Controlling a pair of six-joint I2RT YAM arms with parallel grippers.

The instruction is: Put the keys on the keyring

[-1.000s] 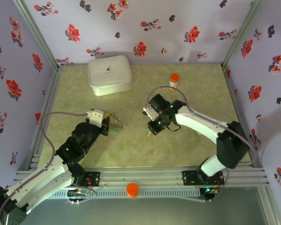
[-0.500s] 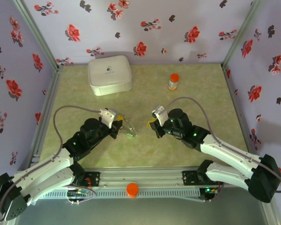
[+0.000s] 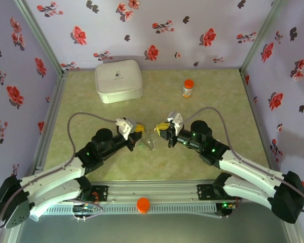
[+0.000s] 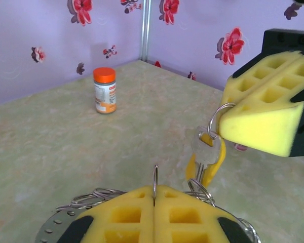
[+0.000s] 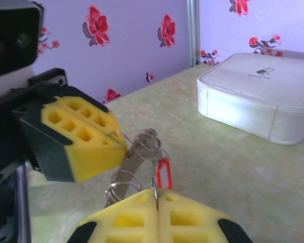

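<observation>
In the top view my left gripper (image 3: 138, 133) and right gripper (image 3: 165, 130) meet nose to nose above the middle of the table. The keyring (image 3: 150, 144) hangs between them. In the left wrist view my left gripper (image 4: 154, 190) is shut on a thin wire loop of the keyring (image 4: 155, 176), with its grey perforated band low at the left. The right gripper's pads (image 4: 261, 121) pinch a small ring carrying a silver key with a yellow tag (image 4: 206, 150). In the right wrist view my right gripper (image 5: 156, 195) is shut on that ring. The keyring's band (image 5: 127, 164) and a red-tagged key (image 5: 163, 173) hang from the left pads (image 5: 81, 136).
A white zip case (image 3: 118, 80) lies at the back left of the table. An orange-capped bottle (image 3: 188, 88) stands at the back right. Flowered walls close in the back and both sides. An aluminium rail runs along the near edge.
My left arm has swung inward to the table's middle, and my right gripper has risen and turned. The grippers were well apart a second ago and now face each other almost touching, each still shut on its metal piece.
</observation>
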